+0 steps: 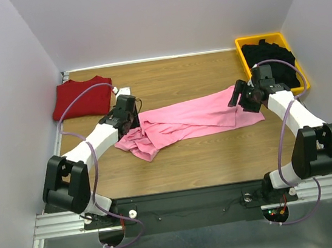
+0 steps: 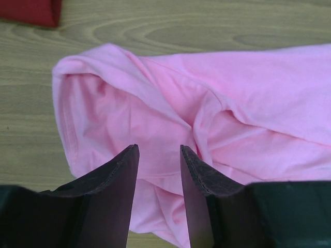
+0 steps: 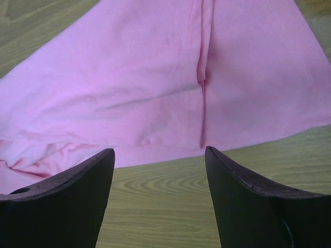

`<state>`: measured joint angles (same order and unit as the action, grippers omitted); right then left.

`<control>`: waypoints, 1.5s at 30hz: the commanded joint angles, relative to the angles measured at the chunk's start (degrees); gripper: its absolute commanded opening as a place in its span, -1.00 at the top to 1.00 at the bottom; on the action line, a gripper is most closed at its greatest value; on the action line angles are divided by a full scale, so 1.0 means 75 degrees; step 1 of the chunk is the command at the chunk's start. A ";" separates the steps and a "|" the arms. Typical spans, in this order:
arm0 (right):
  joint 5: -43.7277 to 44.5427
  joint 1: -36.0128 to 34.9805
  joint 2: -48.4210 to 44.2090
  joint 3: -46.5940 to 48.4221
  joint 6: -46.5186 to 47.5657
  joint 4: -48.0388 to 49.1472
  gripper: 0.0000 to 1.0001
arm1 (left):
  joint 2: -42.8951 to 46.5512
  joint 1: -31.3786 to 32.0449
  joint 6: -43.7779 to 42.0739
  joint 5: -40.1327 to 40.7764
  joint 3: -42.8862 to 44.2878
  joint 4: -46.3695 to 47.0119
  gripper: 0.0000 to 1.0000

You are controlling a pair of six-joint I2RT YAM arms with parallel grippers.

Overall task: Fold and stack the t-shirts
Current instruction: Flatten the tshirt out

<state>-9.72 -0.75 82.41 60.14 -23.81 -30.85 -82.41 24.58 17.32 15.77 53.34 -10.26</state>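
The light pink t-shirt lies crumpled across the middle of the table. It also shows in the left wrist view and the right wrist view. My left gripper hovers over its bunched left end, jaws open with a narrow gap, nothing between them. My right gripper is open and empty above the shirt's right end, its fingertips over bare wood beside the hem. The dark red t-shirt lies folded at the back left. A black t-shirt sits in the yellow bin.
The yellow bin stands at the back right corner. White walls enclose the table on three sides. Bare wood lies in front of the pink shirt.
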 commanded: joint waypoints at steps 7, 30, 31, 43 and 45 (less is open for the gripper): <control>-0.0041 0.0054 -0.0207 0.0009 -0.0013 0.0305 -0.52 | -0.1033 0.0637 -0.0622 0.0487 0.1020 -0.0389 0.01; -0.0029 0.0042 -0.0090 0.0021 -0.0036 0.0305 -0.52 | -0.0965 0.0836 -0.1043 0.0652 0.1080 -0.0917 0.14; -0.0017 0.0042 -0.0078 0.0020 -0.0047 0.0305 -0.52 | -0.0977 0.0848 -0.1079 0.0593 0.1056 -0.0917 0.14; -0.0029 0.0042 -0.0090 0.0009 -0.0106 0.0305 -0.52 | -0.1421 0.0988 -0.1396 0.0358 0.1231 -0.1186 0.14; -0.0040 0.0042 -0.0101 -0.0003 -0.0118 0.0305 -0.52 | -0.1445 0.1000 -0.1337 0.0557 0.1243 -0.1245 0.14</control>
<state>-9.74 -0.75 82.43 60.03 -24.25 -30.83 -92.95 31.55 7.73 17.87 61.25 -17.67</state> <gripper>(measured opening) 0.763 0.432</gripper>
